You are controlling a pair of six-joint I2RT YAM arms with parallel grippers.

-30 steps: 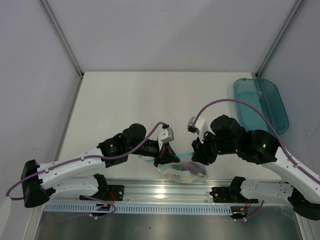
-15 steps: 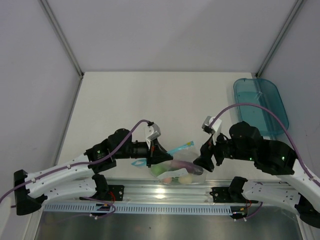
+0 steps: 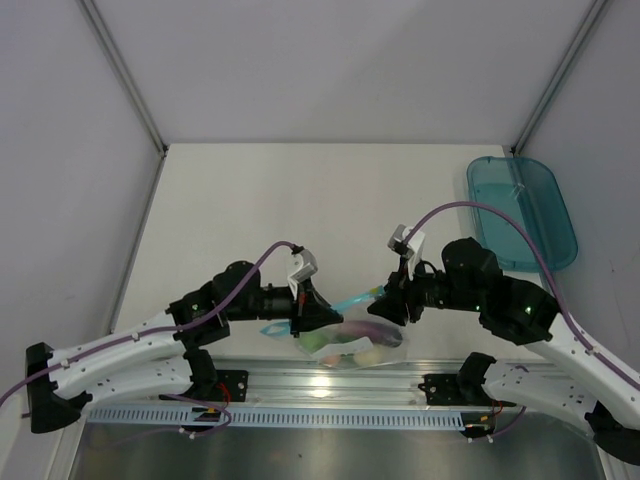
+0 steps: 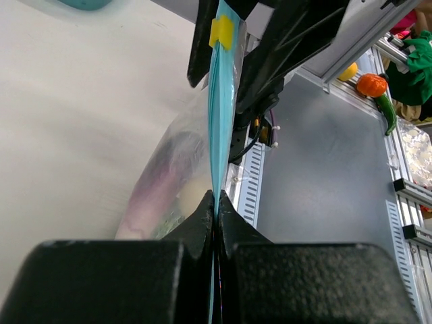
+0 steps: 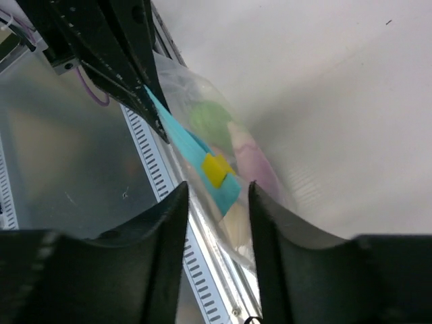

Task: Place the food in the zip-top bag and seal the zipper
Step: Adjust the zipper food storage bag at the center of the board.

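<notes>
White tabletop (image 3: 300, 190): left gripper (image 4: 214, 202) pinches the clear crinkly plastic bag (image 3: 355, 345) by its teal-blue zipper strip (image 4: 219, 121), holding it taut. The right gripper (image 5: 216, 192) straddles the strip with jaws spread, probably to press it shut.

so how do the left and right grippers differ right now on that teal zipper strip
The left gripper is shut, pinching the thin teal-blue zipper strip of the clear plastic bag; the right gripper is open, the strip's yellow-tabbed end lying unclamped in its gap. The left sits at the bag's left side, the right at its right. Both face each other along the strip.
</notes>
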